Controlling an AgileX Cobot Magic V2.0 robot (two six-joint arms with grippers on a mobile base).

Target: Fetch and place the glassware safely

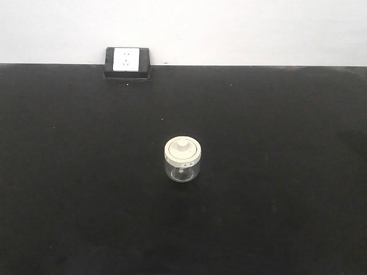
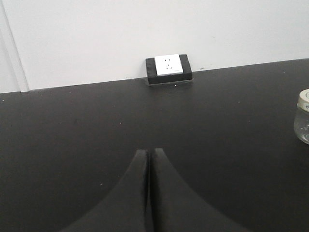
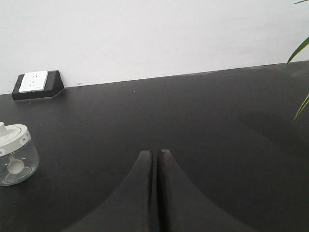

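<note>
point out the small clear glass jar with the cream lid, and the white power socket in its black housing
small clear glass jar with cream-white lid [image 1: 183, 159], front view, on the lid's lower rim
white power socket in black housing [image 1: 127, 59], front view, on the white faceplate

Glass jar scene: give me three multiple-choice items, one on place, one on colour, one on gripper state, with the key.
1. Where does the glass jar stand?
A. Near the middle of the black table
B. On top of the power socket block
C. Against the white wall

2. What colour is the jar's lid?
A. Red
B. Cream-white
C. Blue

3. How do the two grippers stand?
A. Both shut, holding nothing
B. Left clamped on the jar
C. Both wide open

Key: 1 A, the front view shows the jar alone mid-table, well in front of the socket block at the back edge by the wall. 2 B, the lid with its knob is cream-white. 3 A, the left gripper and the right gripper have their fingers together over bare table, with the jar off to the side.
</note>
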